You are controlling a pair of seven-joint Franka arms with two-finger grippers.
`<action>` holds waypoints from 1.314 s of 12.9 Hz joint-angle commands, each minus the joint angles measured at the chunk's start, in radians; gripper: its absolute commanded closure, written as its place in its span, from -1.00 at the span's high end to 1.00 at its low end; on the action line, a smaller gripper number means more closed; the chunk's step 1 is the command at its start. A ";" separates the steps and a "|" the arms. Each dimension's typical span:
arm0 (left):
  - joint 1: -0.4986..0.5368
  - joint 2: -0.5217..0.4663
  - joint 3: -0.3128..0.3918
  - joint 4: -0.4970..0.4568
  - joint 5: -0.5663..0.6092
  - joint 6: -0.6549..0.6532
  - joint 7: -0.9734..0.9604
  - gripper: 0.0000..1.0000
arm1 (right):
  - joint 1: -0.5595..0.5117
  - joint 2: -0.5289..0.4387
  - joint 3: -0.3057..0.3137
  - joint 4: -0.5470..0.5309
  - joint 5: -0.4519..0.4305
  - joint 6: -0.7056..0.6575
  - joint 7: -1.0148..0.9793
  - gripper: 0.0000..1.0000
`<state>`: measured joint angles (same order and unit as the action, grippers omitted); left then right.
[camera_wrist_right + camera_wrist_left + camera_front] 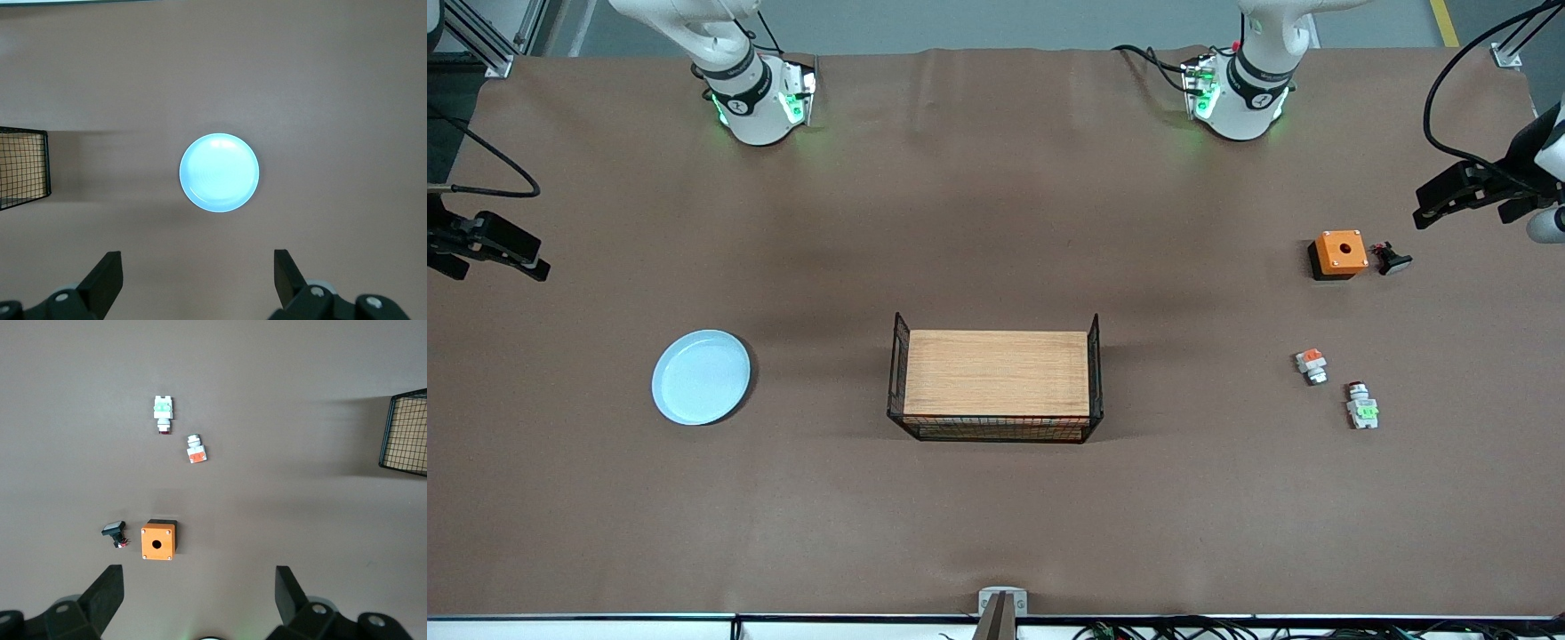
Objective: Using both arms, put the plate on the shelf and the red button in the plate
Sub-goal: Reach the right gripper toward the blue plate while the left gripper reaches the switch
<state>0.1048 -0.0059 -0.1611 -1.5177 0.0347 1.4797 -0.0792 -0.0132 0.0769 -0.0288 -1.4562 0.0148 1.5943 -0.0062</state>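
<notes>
Both grippers wide open, empty, high up. Left gripper [199, 600] nearest orange box and small black part; right gripper [197, 283] above round pale-blue plate [219, 173].

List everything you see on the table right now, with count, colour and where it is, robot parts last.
plate: one, pale blue-white, on the table toward the right arm's end.
wire basket: one, black mesh with a wooden board on top, mid-table.
orange box: one, orange with a hole, toward the left arm's end.
black part: one, black, beside the orange box.
orange-red switch part: one, white and orange-red, nearer the front camera than the orange box.
red button: one, white, green, dark red cap, nearest the front camera.
left tool: one, black, open, over the table near the orange box.
right tool: one, black, open, over the table near the plate.
</notes>
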 commanded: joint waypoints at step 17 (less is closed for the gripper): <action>0.193 0.233 0.003 -0.304 0.024 0.593 0.013 1.00 | 0.024 0.026 -0.008 0.023 -0.035 -0.092 -0.006 1.00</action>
<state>0.2799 0.2175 -0.1524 -1.7357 0.0378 1.9338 -0.0726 -0.0014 0.0888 -0.0302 -1.4562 0.0088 1.5364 -0.0107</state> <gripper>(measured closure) 0.000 0.000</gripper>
